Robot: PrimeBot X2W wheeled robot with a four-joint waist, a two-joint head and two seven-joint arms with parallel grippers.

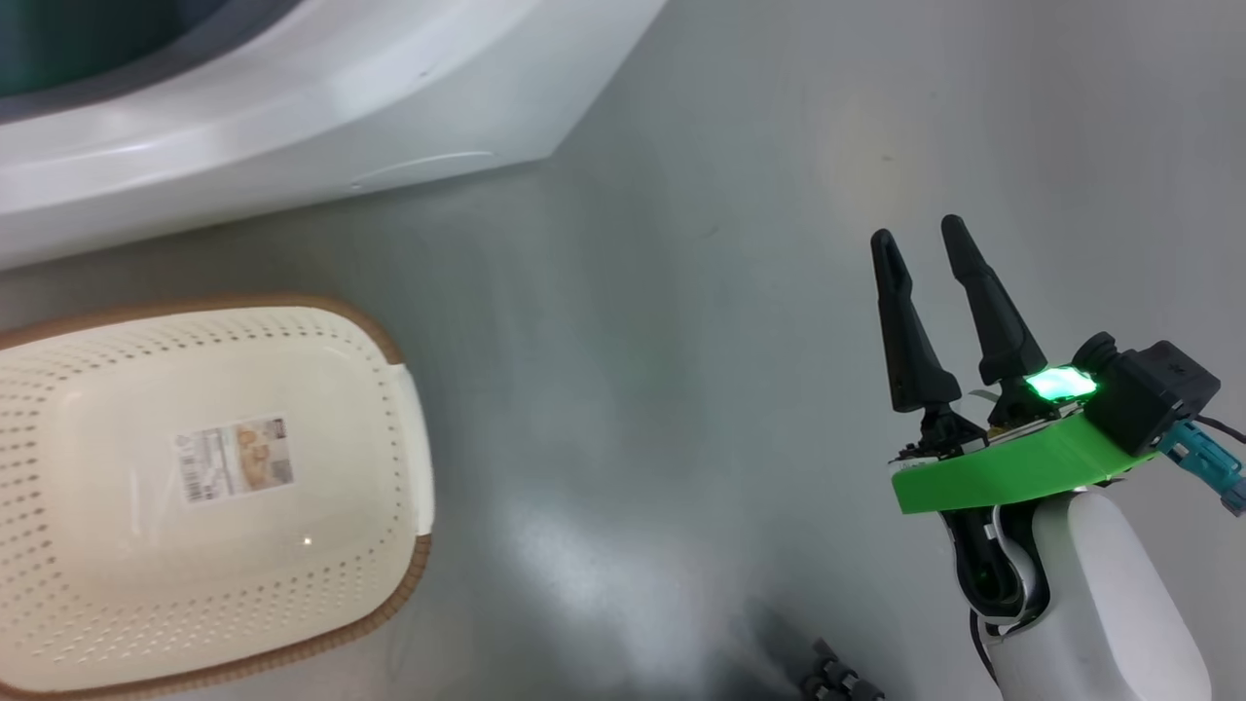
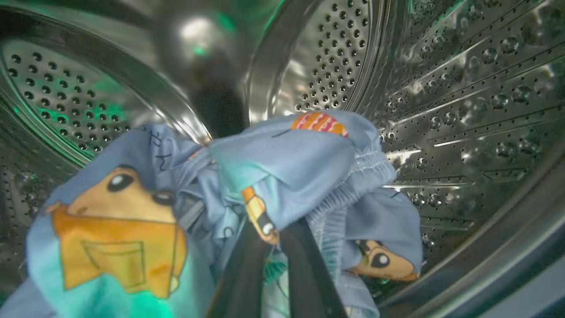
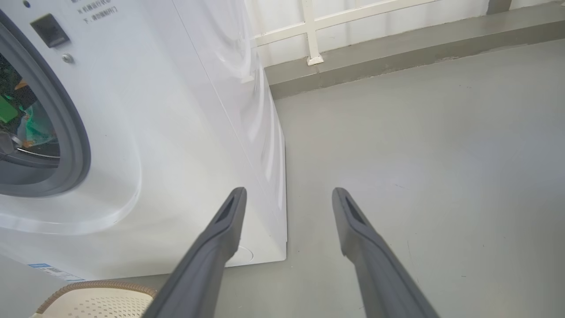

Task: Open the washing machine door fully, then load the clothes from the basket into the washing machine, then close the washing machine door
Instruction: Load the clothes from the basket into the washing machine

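Left wrist view: the left gripper (image 2: pixel 273 234) clenches light blue cartoon-print clothes (image 2: pixel 300 163) inside the perforated steel drum (image 2: pixel 463 110), its fingertips buried in folds. The right gripper (image 3: pixel 287 194) stands spread.

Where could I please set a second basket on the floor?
The floor is bare between the basket and the right gripper, and beside the washing machine toward the kerb. Crowded: the drum, where the left gripper holds the clothes.

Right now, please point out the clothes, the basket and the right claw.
the clothes (image 2: pixel 282 163): left wrist view, on the blue fabric, mid-bundle.
the basket (image 1: pixel 384 467): head view, on its perforated side wall.
the right claw (image 1: pixel 917 232): head view, midway between its two fingertips.
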